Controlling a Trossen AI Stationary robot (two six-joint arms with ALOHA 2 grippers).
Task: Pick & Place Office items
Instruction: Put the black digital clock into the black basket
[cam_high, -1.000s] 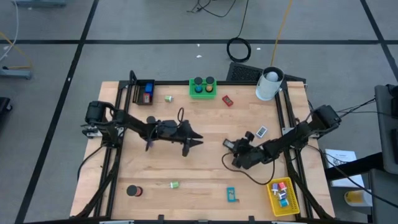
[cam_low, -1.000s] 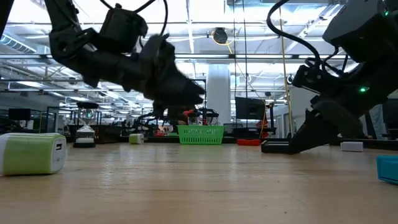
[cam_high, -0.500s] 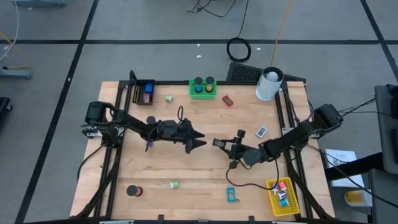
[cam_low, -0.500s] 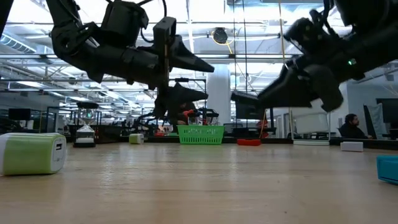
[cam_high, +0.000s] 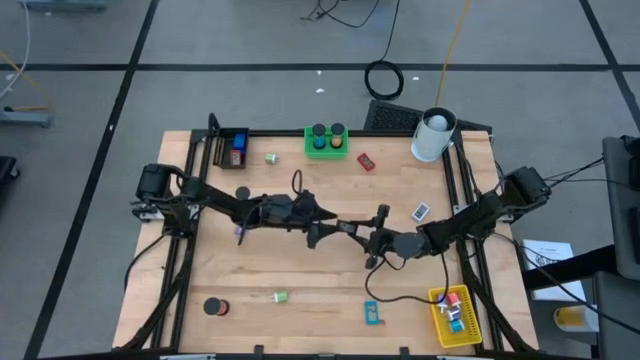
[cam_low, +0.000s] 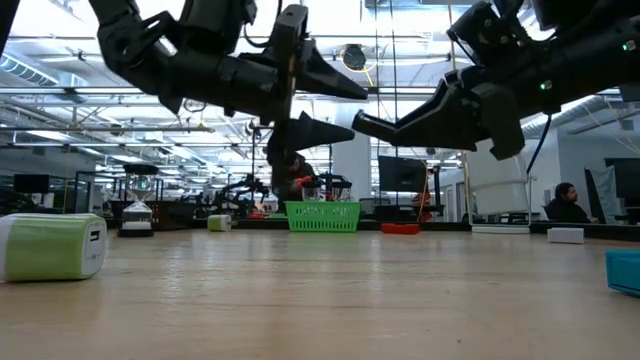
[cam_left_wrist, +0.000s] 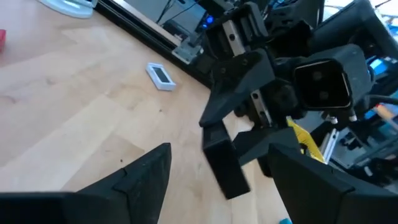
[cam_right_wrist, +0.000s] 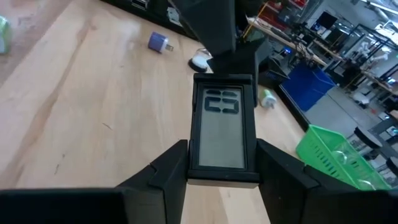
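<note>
At the centre of the high view the left gripper (cam_high: 322, 225), its two dark fingers spread apart and empty, faces the right gripper (cam_high: 362, 232), which pinches a flat black rectangular device with a grey display (cam_right_wrist: 222, 127) above the wooden table (cam_high: 300, 270); this looks like a handover, and if the right gripper let go before the left fingers closed, the device would drop to the table; a slight misalignment could also make the fingertips collide.
</note>
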